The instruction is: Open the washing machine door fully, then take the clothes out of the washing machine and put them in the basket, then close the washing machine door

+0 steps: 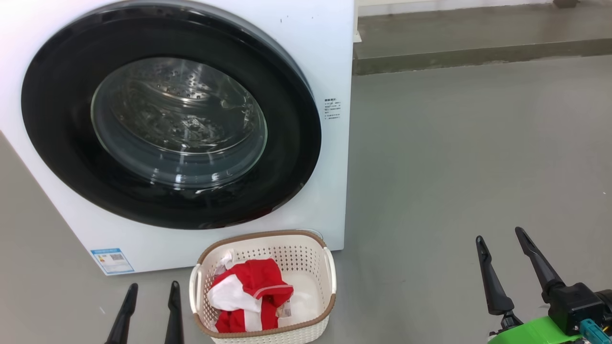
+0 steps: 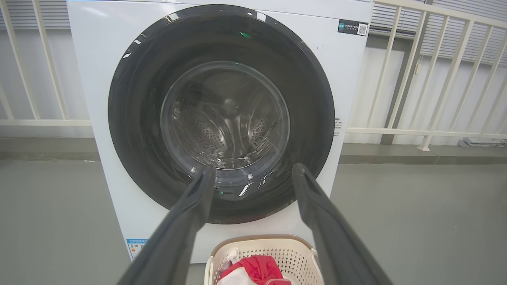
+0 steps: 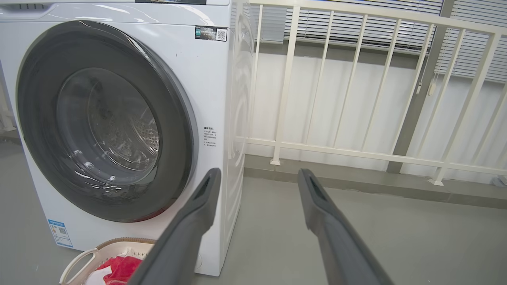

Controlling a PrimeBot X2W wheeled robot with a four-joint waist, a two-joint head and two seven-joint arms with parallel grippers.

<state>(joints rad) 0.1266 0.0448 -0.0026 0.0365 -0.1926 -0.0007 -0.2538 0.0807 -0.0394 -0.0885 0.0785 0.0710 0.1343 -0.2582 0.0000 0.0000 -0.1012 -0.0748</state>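
The white washing machine (image 1: 325, 57) stands ahead with its round black door (image 1: 62, 157) lying flat against the front; through the glass window (image 1: 179, 122) I see the steel drum. On the floor before it sits the cream basket (image 1: 306, 260), holding red and white clothes (image 1: 253, 284). My left gripper (image 1: 152, 286) is open just left of the basket, fingers empty. Out on the bare floor to the right, my right gripper (image 1: 499, 239) is open and empty too. The left wrist view faces the door (image 2: 134, 118) with the basket (image 2: 285, 253) below; the right wrist view has the machine (image 3: 210, 79) at its left.
Grey floor (image 1: 454, 157) stretches to the right of the machine. A raised concrete kerb (image 1: 478, 55) runs along the back. A white railing (image 3: 356, 91) with blinds behind it stands beyond the kerb.
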